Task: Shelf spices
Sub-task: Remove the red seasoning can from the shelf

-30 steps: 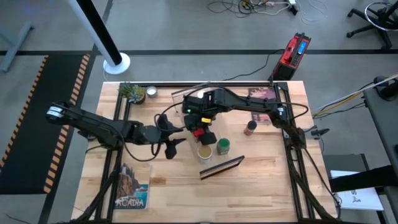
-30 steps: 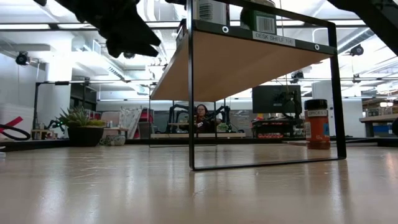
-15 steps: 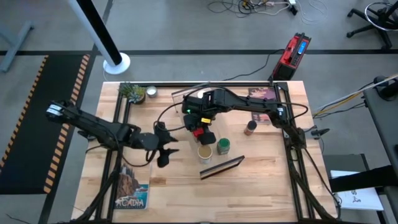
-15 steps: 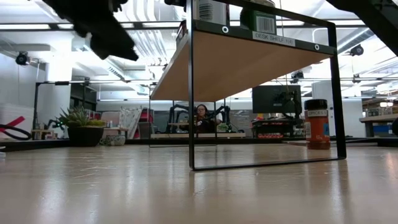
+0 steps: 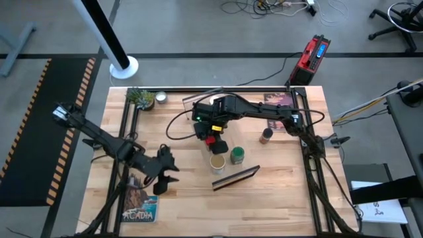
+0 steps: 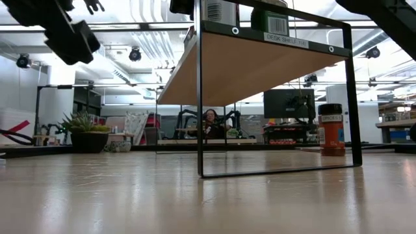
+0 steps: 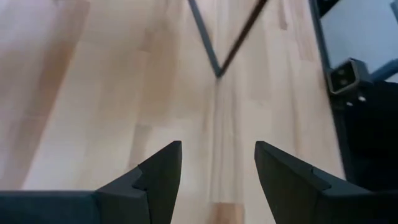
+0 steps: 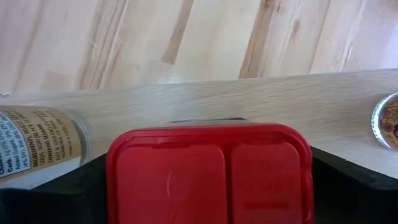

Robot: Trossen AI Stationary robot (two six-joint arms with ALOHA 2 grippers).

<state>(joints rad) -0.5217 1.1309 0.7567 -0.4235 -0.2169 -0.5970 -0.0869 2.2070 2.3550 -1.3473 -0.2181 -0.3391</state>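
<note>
The shelf (image 6: 247,65) is a light-wood board on a thin black frame; its dark end strip (image 5: 235,176) faces the table's near side. On it stand a tan-lidded jar (image 5: 218,162) and a green-lidded jar (image 5: 236,155). My right gripper (image 5: 210,132) is above the shelf board (image 8: 249,99), shut on the red square tin (image 8: 208,174). A small brown jar (image 5: 266,135) stands on the table right of the shelf. My left gripper (image 7: 217,180) hangs open and empty over bare table near the left side (image 5: 162,180). My right gripper pinches the red square tin between its two fingers, one dark finger (image 8: 348,180) on each of two opposite sides, just under the lid (image 8: 261,155). The fingers come from above, pointing down. The tin is upright, lid up; the tin itself hides whether its base rests on the board.
A labelled jar (image 8: 37,146) and a round lid (image 8: 388,121) flank the tin on the shelf. A potted plant (image 5: 140,98) and a silver dish (image 5: 160,98) sit far left. One book (image 5: 140,201) lies near left, another (image 5: 277,109) far right.
My left gripper has drawn away from the shelf, moving toward the table's near-left corner and staying open and empty. My right gripper has kept still with the red tin.
</note>
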